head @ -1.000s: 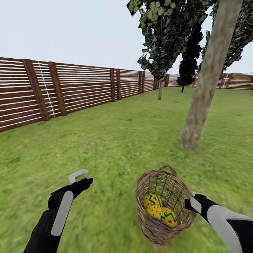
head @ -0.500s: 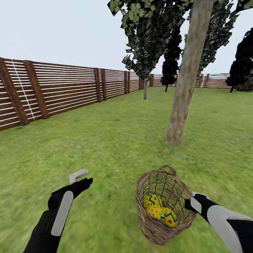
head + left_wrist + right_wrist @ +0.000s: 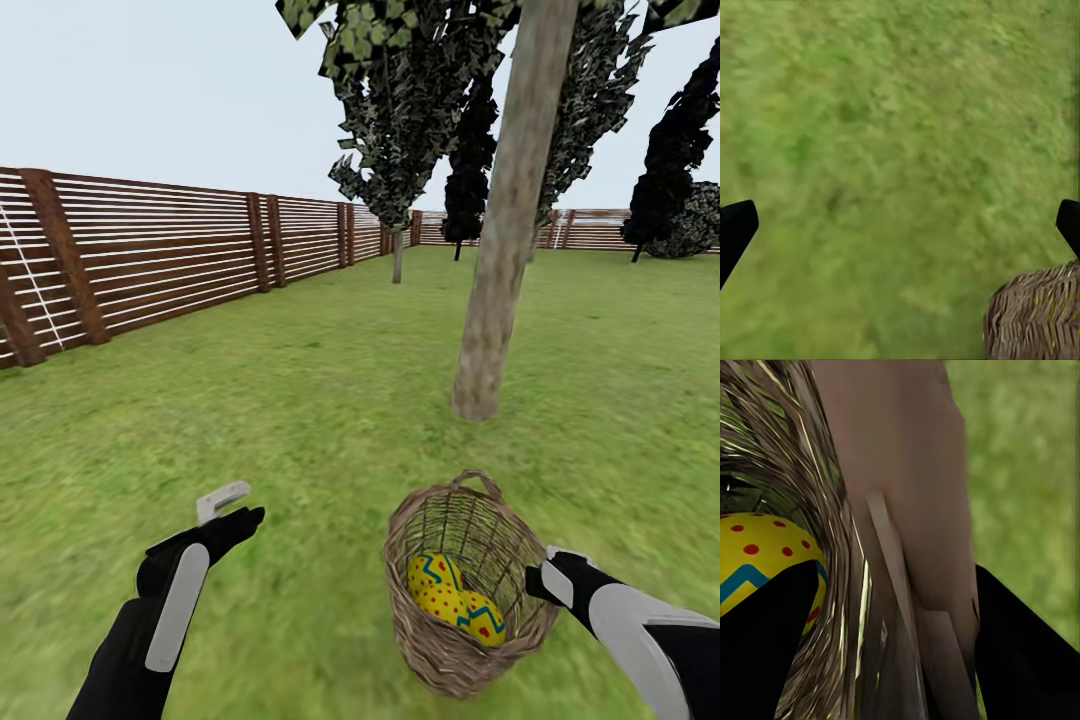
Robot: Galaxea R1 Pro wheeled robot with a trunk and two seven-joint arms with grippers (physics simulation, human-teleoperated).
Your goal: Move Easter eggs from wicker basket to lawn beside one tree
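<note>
Wicker basket (image 3: 468, 585) hangs tilted above the lawn (image 3: 300, 400), carried by the right gripper (image 3: 545, 580), whose fingers (image 3: 772, 652) pinch the rim wall: one dark finger lies inside the weave, the other outside on the grass side. Two Easter eggs (image 3: 452, 595) show plainly through the mouth, yellow with blue zigzags and red dots, bunched at the low side across from those fingers; a third cannot be made out among them. The tree (image 3: 495, 270), its pale mottled trunk rising from the grass, stands a short way beyond the fingertips, past the basket's loop handle.

The left gripper (image 3: 232, 510) is held out over bare grass with its fingers spread wide and nothing between them; in the left wrist view the basket's woven wall (image 3: 1035, 315) sits just beside one fingertip.

Judging by looks, the basket is light and springy, so the thin rim could flex or twist in a pinch; the grip is best kept low on the stiff rim band. The eggs look smooth, hard and rounded, likely to roll and to squirt from a narrow pinch. Each should be taken across its widest middle, fingers coming down through the mouth, and set gently on grass by the trunk.
</note>
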